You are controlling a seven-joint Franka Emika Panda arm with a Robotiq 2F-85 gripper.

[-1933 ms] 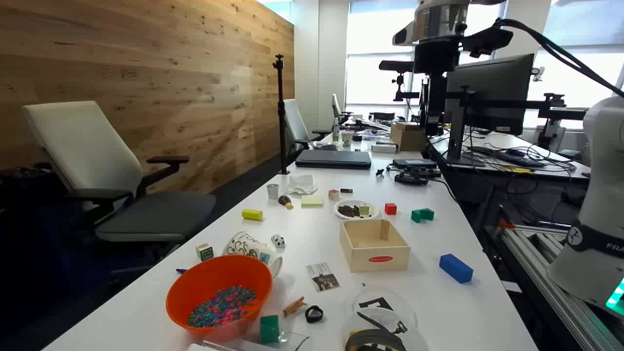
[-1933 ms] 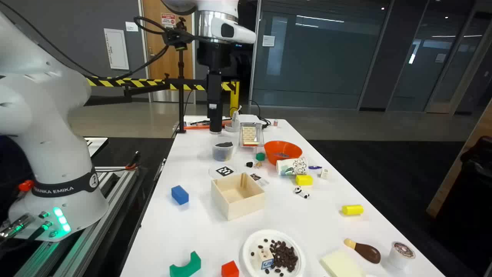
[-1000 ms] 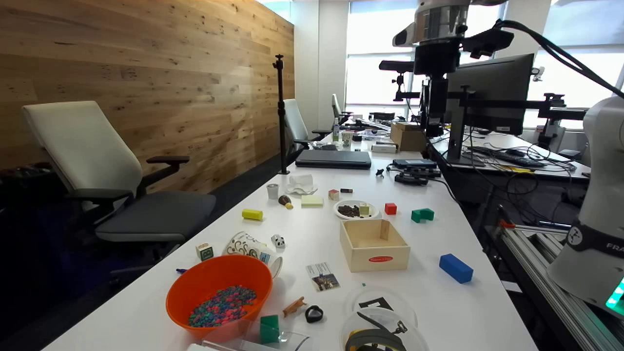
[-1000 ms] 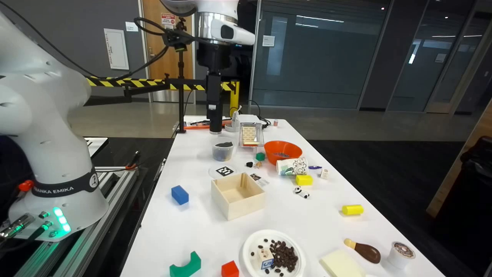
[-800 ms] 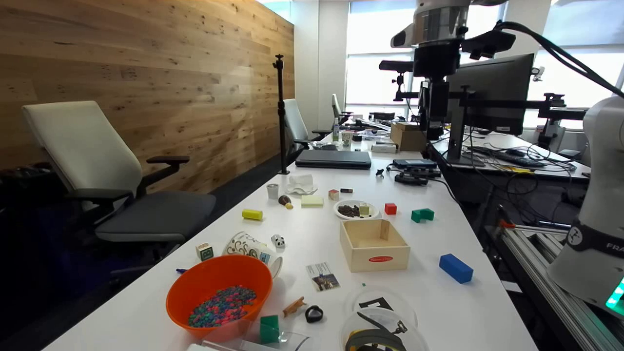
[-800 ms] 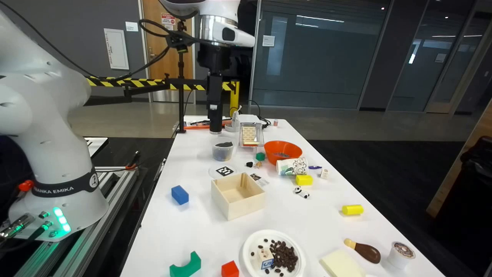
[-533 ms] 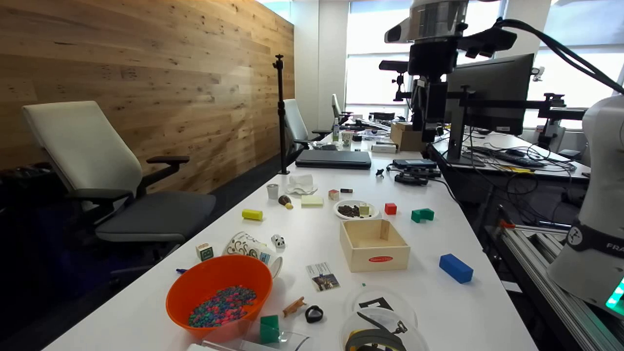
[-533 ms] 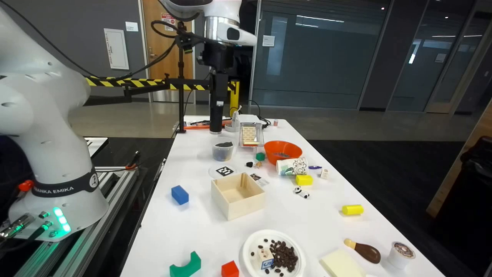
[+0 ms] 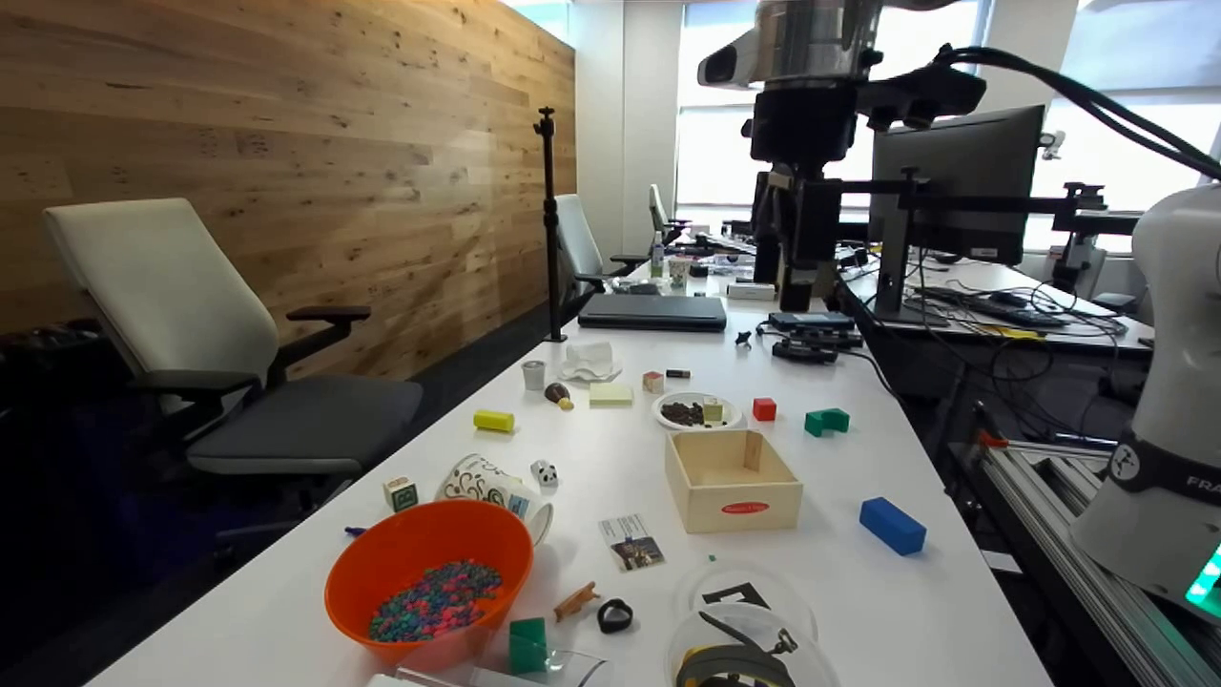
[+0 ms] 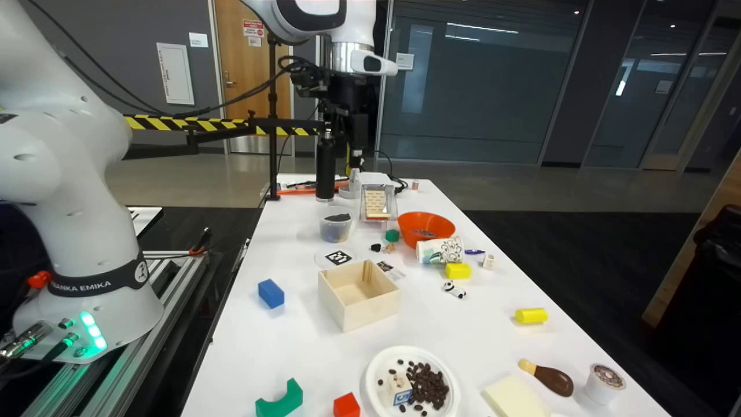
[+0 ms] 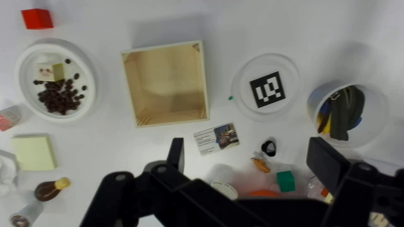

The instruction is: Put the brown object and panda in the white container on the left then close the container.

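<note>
The panda figure [image 9: 545, 473] lies on the table beside the tipped paper cup, and it shows in the other exterior view too [image 10: 454, 289]; it is hidden in the wrist view. A brown drumstick-shaped object with a tan end [image 10: 547, 376] lies near the table edge and also shows in the wrist view [image 11: 52, 189]. A small orange-brown piece [image 11: 261, 165] lies by a black ring. A whitish translucent tub [image 10: 336, 226] holds several things; a round lid with a black marker [image 11: 268, 86] lies beside it. My gripper [image 11: 249, 154] is open and empty, high above the table [image 10: 355, 159].
An open wooden box [image 9: 744, 506] stands mid-table. A white plate [image 10: 376, 399] holds coffee beans and a letter block. An orange bowl [image 9: 429, 525], tipped paper cup [image 9: 486, 485], blue block [image 9: 892, 525], green arch [image 10: 281, 399] and red cube [image 10: 347, 404] stand around. A monitor [image 9: 959, 186] is behind.
The arm and gripper have moved left and slightly down in an exterior view, and right in the other. The table objects have not moved.
</note>
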